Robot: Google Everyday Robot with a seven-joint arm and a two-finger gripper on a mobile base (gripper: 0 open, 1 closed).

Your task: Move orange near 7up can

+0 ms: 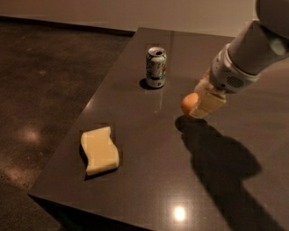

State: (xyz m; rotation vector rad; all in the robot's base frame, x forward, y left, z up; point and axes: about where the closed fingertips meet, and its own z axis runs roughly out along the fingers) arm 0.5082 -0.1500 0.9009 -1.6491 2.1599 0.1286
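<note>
The gripper (197, 106) holds the orange (188, 103) just above the table (135, 185), near the 7up can (156, 67).

Prob. a lab or office test space, not a home: polished concrete floor (40, 90), bare pale wall (135, 11) w/ dark baseboard (67, 25), plain dark table (149, 180). Robot arm (246, 54) w/ gripper (195, 106) above table's right side, fingers (207, 104) clamped on orange (187, 103).

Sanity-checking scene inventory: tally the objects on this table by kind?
Soda can: 1, the 7up can
Fruit: 1, the orange, held in the tool, apart from the can
Sponge: 1, the yellow sponge
Total: 3, at the table
</note>
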